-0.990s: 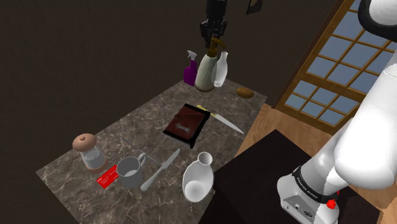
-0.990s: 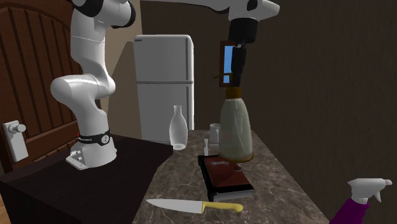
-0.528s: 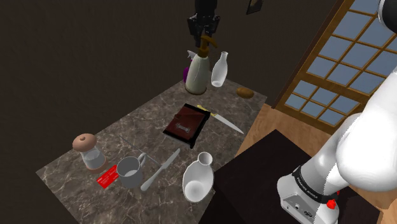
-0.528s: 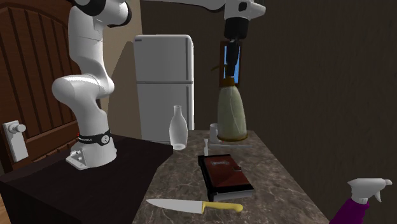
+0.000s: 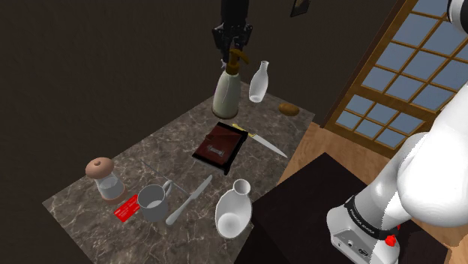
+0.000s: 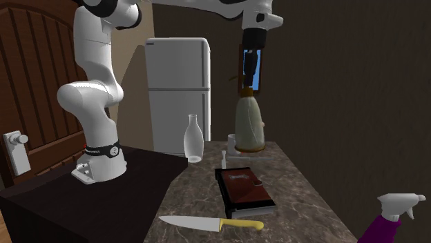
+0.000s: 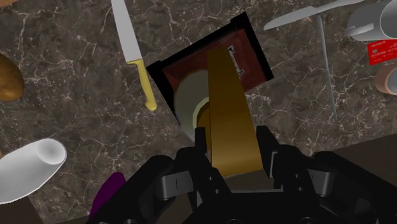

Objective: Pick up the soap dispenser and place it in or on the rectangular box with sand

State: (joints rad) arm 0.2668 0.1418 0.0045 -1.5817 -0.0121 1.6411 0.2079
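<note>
Carry step: the black pincer (image 7: 231, 135) grips the cream, brown-pumped soap dispenser (image 5: 226, 91) above the black-rimmed reddish rectangular box (image 5: 220, 145); next, centre and lower.

Dim throughout, shadows seemingly faint

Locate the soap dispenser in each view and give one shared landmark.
Shoulder view: soap dispenser top centre, clamped by the gripper.
Second exterior view: soap dispenser centre, right of the fridge.
Wrist view: soap dispenser between the fingers.
Landmark: yellow-handled knife, beside the dark red box.
</note>
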